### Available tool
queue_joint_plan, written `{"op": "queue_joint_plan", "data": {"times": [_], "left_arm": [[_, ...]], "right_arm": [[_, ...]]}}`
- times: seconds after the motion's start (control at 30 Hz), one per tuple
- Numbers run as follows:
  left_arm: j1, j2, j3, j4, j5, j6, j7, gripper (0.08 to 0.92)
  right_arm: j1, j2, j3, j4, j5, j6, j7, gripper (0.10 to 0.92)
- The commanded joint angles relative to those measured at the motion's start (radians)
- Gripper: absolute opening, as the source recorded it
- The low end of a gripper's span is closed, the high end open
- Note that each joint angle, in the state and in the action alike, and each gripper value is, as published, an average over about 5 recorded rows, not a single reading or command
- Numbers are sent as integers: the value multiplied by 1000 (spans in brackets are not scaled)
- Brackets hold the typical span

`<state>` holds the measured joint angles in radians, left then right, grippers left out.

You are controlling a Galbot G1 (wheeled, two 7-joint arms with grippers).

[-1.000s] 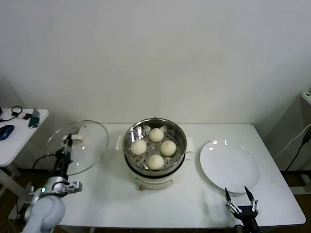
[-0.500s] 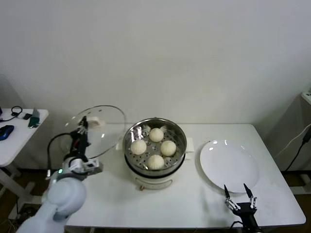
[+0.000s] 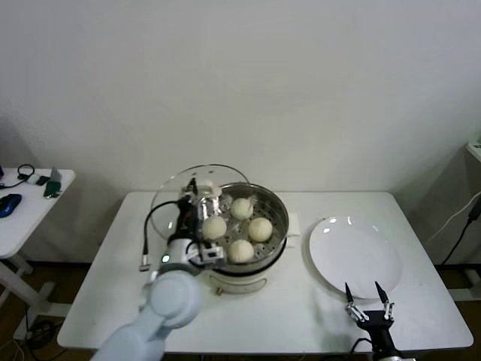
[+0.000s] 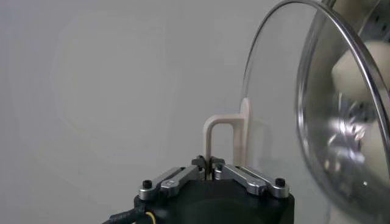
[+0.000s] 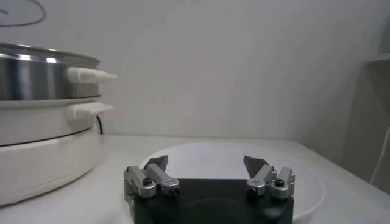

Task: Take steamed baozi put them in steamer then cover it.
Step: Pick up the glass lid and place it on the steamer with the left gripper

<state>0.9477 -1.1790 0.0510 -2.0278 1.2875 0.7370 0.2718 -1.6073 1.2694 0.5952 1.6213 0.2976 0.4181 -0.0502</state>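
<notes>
Steamer [image 3: 239,248]: shiny steel pot, white base. Four cream buns [image 3: 240,229] inside on perforated tray. Glass cover [image 3: 174,197] tilted, over steamer's left rim.

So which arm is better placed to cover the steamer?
Left: its gripper is shut on the clear glass lid at the steel steamer. The right gripper idles open near the table edge.

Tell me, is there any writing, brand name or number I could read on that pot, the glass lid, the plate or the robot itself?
None can be read.
steamer: a small reddish spot on its white base, no legible label.
cover, held by the left gripper: no print visible.
steamed baozi and white plate: plain.
right gripper: no markings visible.
Items on the side table: too small to read.
</notes>
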Motion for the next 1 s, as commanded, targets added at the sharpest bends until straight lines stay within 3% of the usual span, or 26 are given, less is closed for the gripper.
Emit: {"op": "queue_joint_plan", "data": {"times": [0.03, 0.33, 1.0], "left_arm": [[-71, -250, 186, 176, 194, 48, 42, 132], [-19, -292, 168, 228, 220, 48, -6, 132], [18, -250, 103, 249, 206, 44, -76, 132]], "right_arm": [[8, 5, 4, -15, 0, 13, 4, 823], [-1, -6, 21, -12, 5, 23, 8, 823], [2, -6, 24, -21, 5, 30, 6, 823]]}}
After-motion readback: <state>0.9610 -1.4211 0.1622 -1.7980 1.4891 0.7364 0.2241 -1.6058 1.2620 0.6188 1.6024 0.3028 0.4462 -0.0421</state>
